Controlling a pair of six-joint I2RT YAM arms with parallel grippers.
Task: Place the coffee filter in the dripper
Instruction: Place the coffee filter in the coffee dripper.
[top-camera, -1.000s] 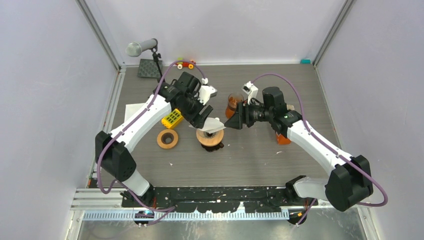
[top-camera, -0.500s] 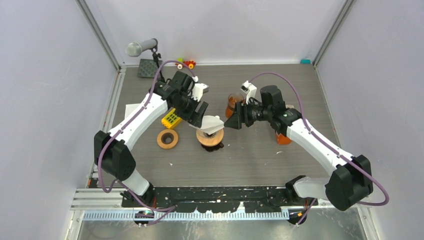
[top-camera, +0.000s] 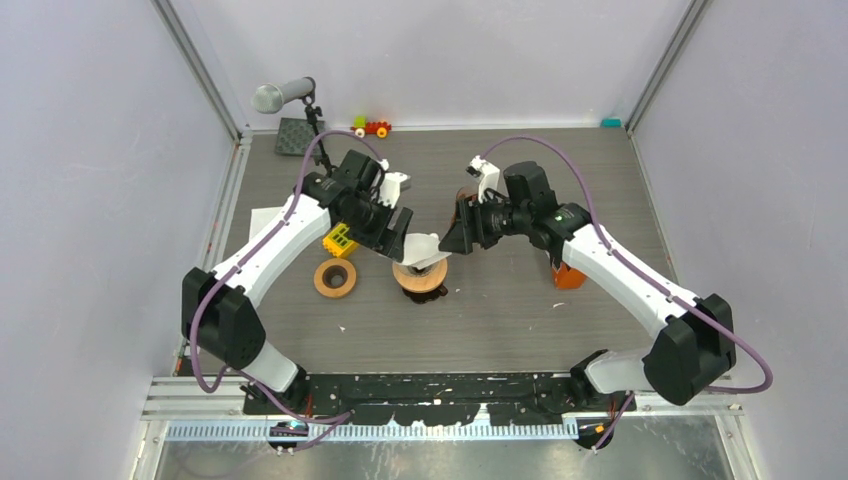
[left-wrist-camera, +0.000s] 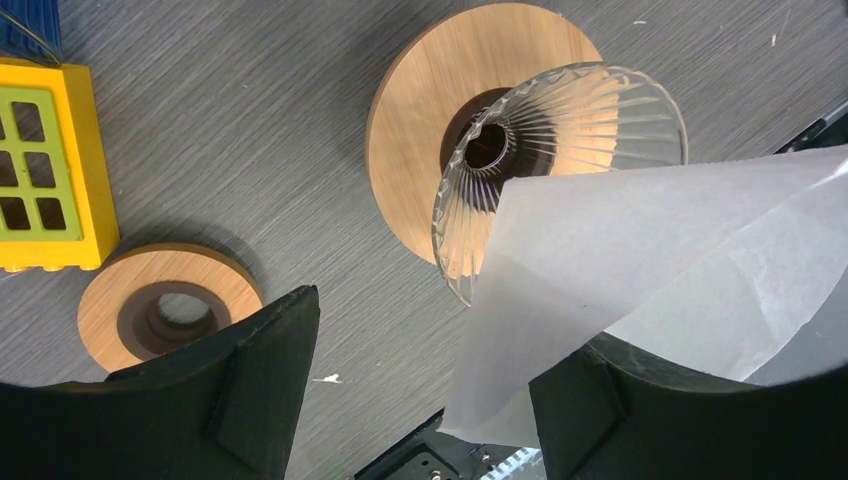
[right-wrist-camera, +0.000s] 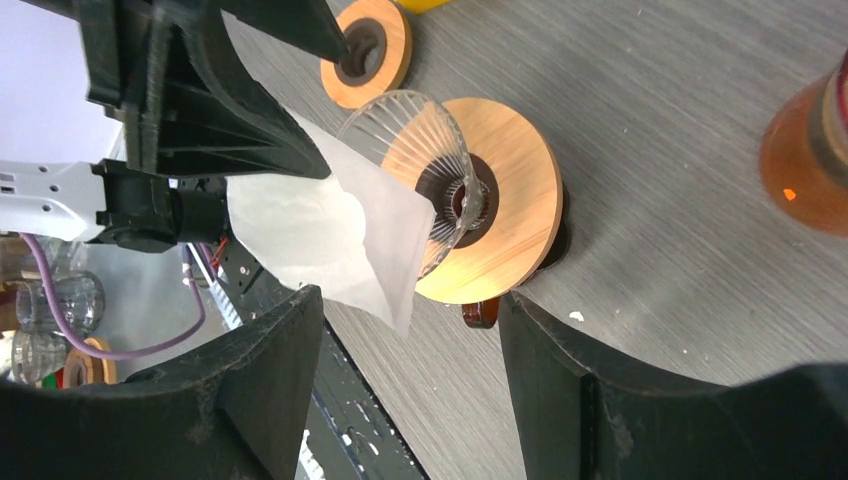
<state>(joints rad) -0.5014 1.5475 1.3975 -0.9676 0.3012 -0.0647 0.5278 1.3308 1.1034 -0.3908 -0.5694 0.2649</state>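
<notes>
Left wrist view: white, thin, half-translucent paper coffee filter (left-wrist-camera: 650, 250), opened into a creased cone, leaning on the rim of the ribbed glass dripper (left-wrist-camera: 560, 110) at centre right, not seated inside. Left gripper (left-wrist-camera: 440, 335) jaws apart, filter edge against the lower-right finger. Right gripper (right-wrist-camera: 408, 310) jaws apart, clamping nothing.

No text, label, brand, number or sign can be read in any view. The filter (left-wrist-camera: 650, 270), dripper (left-wrist-camera: 580, 110), yellow block (left-wrist-camera: 88, 170) and orange jar (right-wrist-camera: 805, 150) are seen unmarked, and anything on the arms is too small to be made out.
</notes>
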